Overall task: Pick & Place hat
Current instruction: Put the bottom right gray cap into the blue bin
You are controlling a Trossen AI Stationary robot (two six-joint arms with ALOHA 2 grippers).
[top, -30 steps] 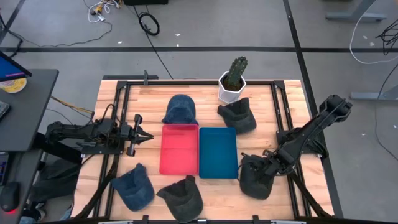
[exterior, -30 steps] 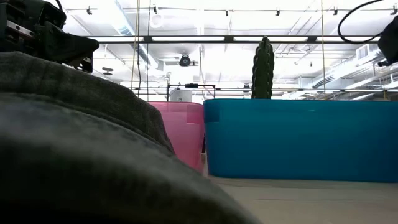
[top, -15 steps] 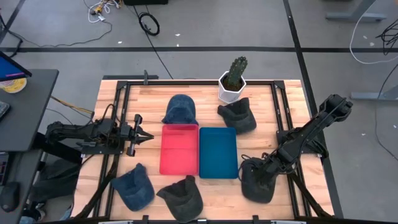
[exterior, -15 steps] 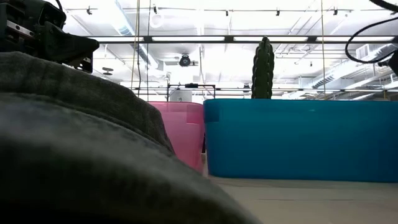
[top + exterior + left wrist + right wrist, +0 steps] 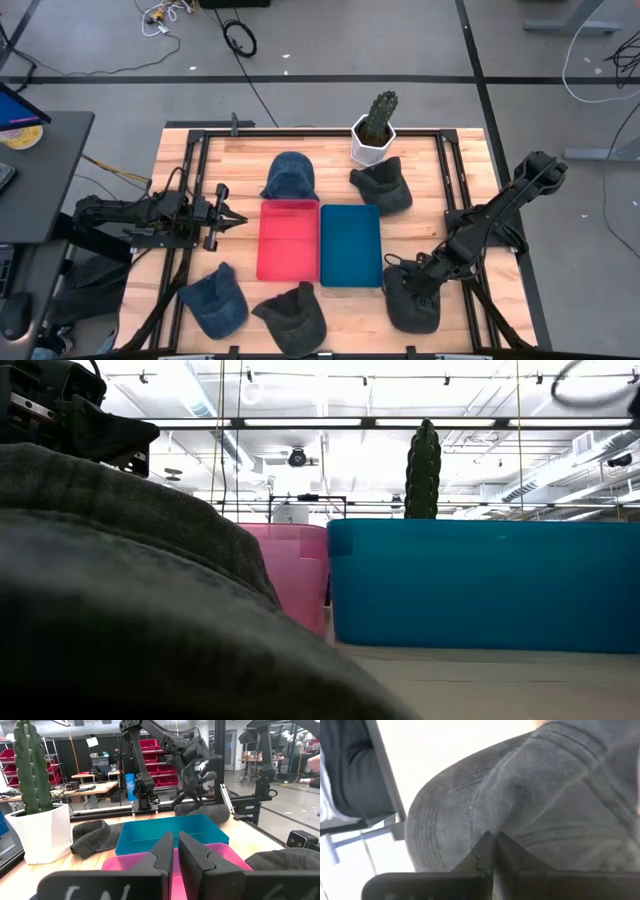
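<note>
Your right pincer (image 5: 418, 282) is pinched shut on a fold of the dark hat (image 5: 410, 300), which sags just beneath it near the tabletop (image 5: 470, 200) edge. The grip catches only a little cloth, so the hat may slip free on the way to the blue bin (image 5: 351, 245) beside it. Your left pincer (image 5: 236, 218) waits closed and empty beyond the red bin (image 5: 289, 240).

Matt, ribbed grey cloth is seen on the hat (image 5: 535, 810). Table (image 5: 230, 160) is planked, pale wood. Glossy, smooth plastic is shown by blue bin (image 5: 351, 245) and red bin (image 5: 290, 241).
</note>
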